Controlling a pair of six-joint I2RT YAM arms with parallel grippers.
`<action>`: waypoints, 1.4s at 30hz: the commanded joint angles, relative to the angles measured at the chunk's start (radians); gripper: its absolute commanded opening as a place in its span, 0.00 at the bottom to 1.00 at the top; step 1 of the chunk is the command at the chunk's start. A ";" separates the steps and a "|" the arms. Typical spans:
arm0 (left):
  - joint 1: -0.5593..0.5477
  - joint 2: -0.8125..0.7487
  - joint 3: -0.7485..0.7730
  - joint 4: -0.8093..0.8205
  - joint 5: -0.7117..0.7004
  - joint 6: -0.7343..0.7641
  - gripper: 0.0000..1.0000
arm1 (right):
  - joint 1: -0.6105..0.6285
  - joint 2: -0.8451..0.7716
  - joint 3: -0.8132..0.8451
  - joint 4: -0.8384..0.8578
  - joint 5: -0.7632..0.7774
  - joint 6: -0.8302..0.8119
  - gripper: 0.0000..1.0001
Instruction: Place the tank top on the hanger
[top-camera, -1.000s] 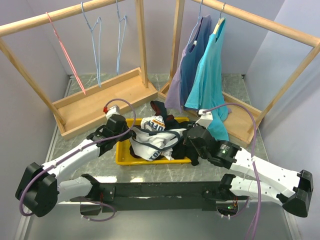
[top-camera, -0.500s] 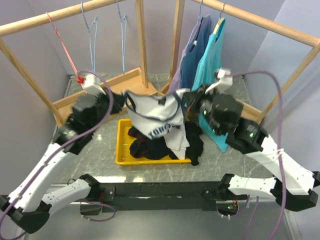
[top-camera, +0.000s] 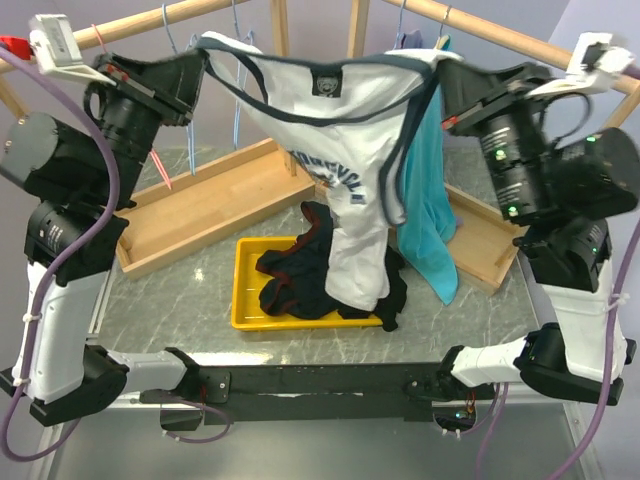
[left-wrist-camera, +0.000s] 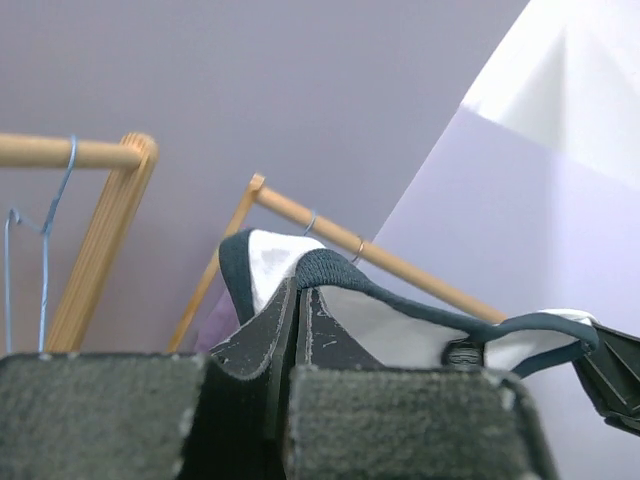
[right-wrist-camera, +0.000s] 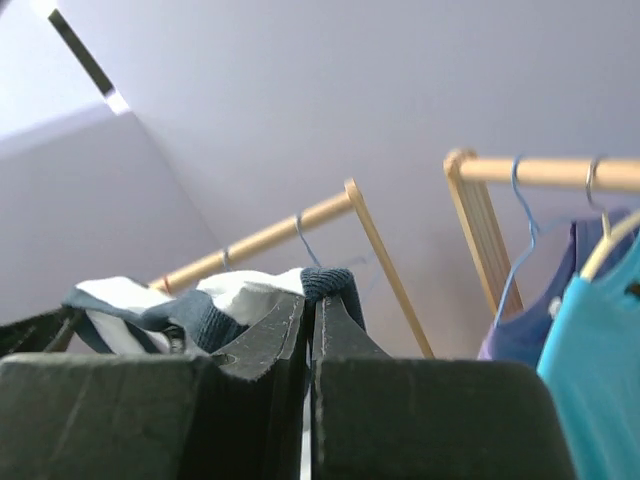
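The white tank top with navy trim hangs stretched high over the table between my two grippers. My left gripper is shut on its left shoulder strap. My right gripper is shut on the right strap. In the wrist views both pairs of jaws are pressed together with navy trim pinched at the tips. The shirt's body droops down to the tray. A light-blue wire hanger hangs on the left rack's rail just behind the stretched neckline, with a second one to its left.
A yellow tray below holds a dark garment with red trim. The pink-red hanger hangs at the left rack's far left. A turquoise T-shirt hangs on the right rack. Both racks have wooden bases on the table.
Both arms have lifted the tank top from over the tray up to rail height and pulled it wider apart. The dark garment stayed in the tray.
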 joint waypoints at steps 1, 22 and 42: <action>0.003 0.019 0.066 0.060 0.031 0.044 0.01 | -0.015 0.019 0.045 0.162 -0.055 -0.083 0.00; 0.003 0.023 0.065 0.088 0.063 0.040 0.01 | -0.017 0.050 0.012 0.130 -0.107 -0.011 0.00; -0.011 -0.510 -1.427 0.106 0.270 -0.237 0.34 | -0.017 -0.420 -1.611 0.207 -0.294 0.625 0.00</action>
